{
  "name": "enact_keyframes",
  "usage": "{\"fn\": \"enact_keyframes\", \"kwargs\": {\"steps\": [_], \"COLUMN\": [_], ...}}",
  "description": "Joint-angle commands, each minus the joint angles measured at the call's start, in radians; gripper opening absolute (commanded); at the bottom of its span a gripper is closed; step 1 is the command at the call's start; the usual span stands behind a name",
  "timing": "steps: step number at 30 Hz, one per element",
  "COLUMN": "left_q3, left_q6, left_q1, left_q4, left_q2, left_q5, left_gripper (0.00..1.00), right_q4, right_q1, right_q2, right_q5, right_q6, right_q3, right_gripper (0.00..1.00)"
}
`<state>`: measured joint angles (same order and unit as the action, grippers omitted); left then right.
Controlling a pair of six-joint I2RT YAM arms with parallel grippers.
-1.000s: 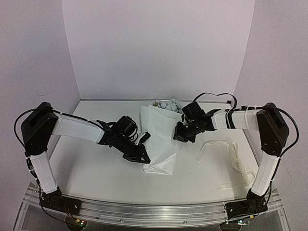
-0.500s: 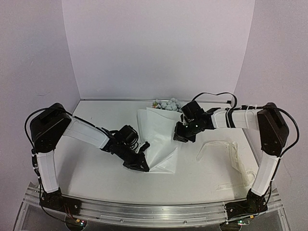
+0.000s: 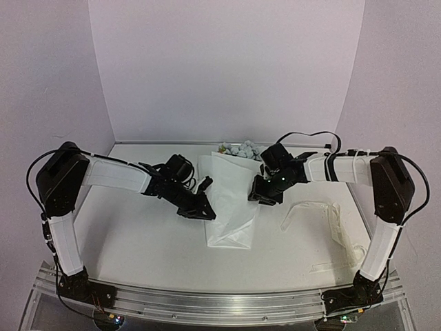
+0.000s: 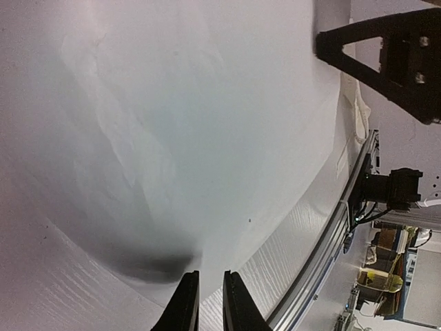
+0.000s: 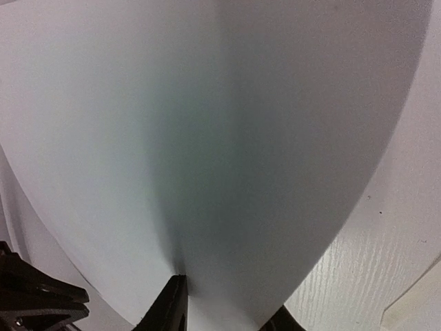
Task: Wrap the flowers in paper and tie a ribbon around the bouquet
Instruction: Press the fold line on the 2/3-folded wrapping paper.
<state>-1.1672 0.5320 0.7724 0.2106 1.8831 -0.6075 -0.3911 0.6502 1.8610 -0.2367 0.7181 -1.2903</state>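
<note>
Between the two arms lies the paper [image 3: 231, 210], long axis running far to near, with the flowers [image 3: 238, 148] showing at its far end. The left gripper [image 3: 202, 211] meets its left edge, jaws narrow; I cannot tell whether they pinch it. The right gripper [image 3: 259, 196] straddles the right edge, jaws parted. Both are equally near, so any fold likely crosses that axis.

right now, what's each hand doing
Left hand: narrowed at the paper edge.
Right hand: open, paper sitting in the gap, not pinched.
</note>
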Motion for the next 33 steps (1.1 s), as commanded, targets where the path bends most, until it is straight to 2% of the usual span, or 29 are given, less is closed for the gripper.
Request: {"fn": "enact_keyframes", "kwargs": {"steps": [1, 4, 8, 12, 21, 27, 33], "left_q3": [-0.058, -0.081, -0.092, -0.091, -0.094, -0.082, -0.075], "left_q6": [-0.051, -0.059, -0.065, -0.072, -0.109, -0.115, -0.090], "left_q1": [-0.003, -0.002, -0.002, -0.002, -0.002, -0.003, -0.020], "left_q4": [0.033, 0.035, 0.035, 0.037, 0.059, 0.063, 0.050], "left_q2": [0.069, 0.093, 0.098, 0.086, 0.069, 0.044, 0.047], "left_q5": [-0.010, -0.021, -0.032, -0.045, -0.084, -0.080, -0.075], "left_gripper": [0.13, 0.12, 0.12, 0.12, 0.13, 0.13, 0.14], "right_q4": [-0.072, -0.115, -0.166, -0.130, 0.025, 0.047, 0.096], "right_q1": [0.003, 0.019, 0.058, 0.100, 0.126, 0.140, 0.180], "right_q2": [-0.105, -0.163, -0.218, -0.221, -0.027, 0.037, -0.008], "right_q5": [0.030, 0.046, 0.052, -0.010, -0.163, -0.152, -0.082], "right_q6": [-0.015, -0.026, -0.040, -0.039, 0.042, 0.068, 0.085], "right_q3": [0.004, 0.035, 0.057, 0.051, -0.017, -0.018, 0.111], "right_gripper": [0.38, 0.44, 0.47, 0.42, 0.33, 0.28, 0.26]}}
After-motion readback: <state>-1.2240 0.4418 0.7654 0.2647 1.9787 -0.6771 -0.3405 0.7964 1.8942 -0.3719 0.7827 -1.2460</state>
